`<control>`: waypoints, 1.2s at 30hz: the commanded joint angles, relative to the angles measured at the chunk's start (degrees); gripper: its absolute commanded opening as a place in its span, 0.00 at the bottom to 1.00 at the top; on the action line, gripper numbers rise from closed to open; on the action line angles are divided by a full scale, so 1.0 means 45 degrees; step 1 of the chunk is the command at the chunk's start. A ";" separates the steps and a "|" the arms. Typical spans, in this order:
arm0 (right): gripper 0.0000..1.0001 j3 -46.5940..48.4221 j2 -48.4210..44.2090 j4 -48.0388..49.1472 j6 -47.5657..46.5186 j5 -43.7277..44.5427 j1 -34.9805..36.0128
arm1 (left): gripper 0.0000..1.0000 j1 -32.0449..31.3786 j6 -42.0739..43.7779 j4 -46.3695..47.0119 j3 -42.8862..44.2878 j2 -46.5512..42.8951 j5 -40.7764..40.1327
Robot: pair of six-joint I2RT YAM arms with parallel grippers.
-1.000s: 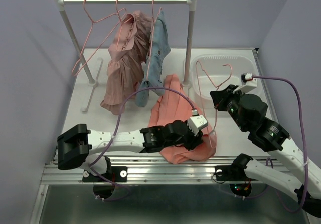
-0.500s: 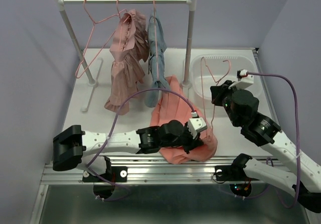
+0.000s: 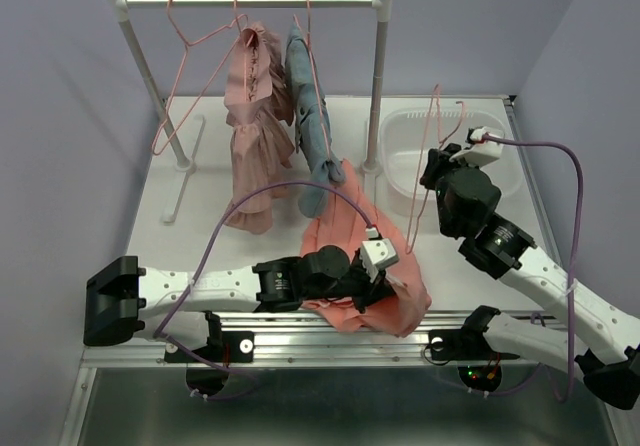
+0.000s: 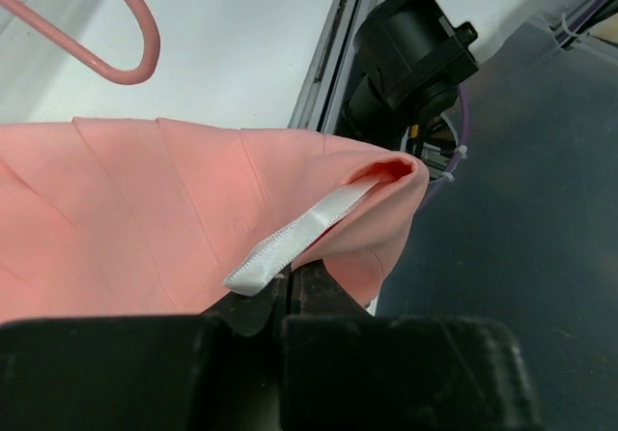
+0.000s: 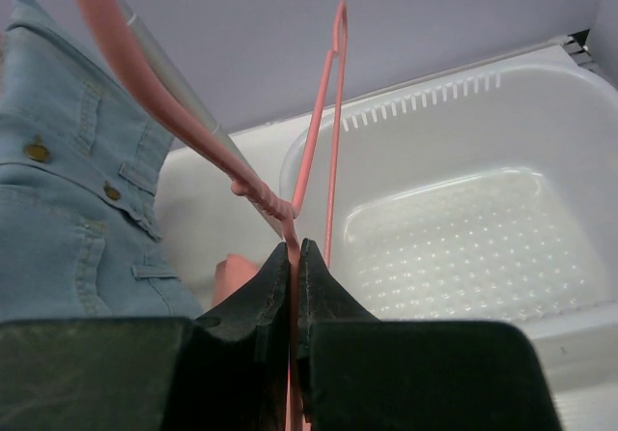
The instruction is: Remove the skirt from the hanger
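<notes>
Jaws are being clamped shut, left gripper (image 4: 290, 291) on smooth coral-orange garment (image 4: 126, 199) at the table's (image 3: 200, 191) near edge, right gripper (image 5: 294, 257) on thin pink wire hanger (image 5: 253, 196), seemingly for separation; the hanger is already free of the garment.

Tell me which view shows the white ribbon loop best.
Left wrist: the white ribbon loop lies close up on the coral garment, reaching the shut jaws. Top view hides it behind the left gripper; right wrist doesn't show it.

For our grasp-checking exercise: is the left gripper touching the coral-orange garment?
Touching. The left wrist view shows the left gripper shut, pinching the coral-orange garment beside its white ribbon.
</notes>
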 commanded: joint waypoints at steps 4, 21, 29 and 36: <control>0.01 0.1020 0.0016 -0.0326 -0.0329 -0.0629 0.0029 | 0.00 -0.0100 -0.2177 -0.1803 0.0449 -0.0281 -0.4284; 0.01 0.3426 -0.1139 -0.5608 0.0415 -0.7194 0.0029 | 0.00 0.1170 -0.5682 -0.6261 -0.0214 -0.1450 -0.8042; 0.01 0.4382 0.0501 -0.5045 -0.0308 -0.7781 0.0029 | 0.00 0.1268 -0.5623 -0.6203 -0.0759 -0.2837 -0.8023; 0.01 0.5787 0.2532 -0.3715 -0.1264 -0.7023 0.0029 | 0.00 0.1268 -0.5642 -0.6028 -0.1053 -0.3345 -0.7789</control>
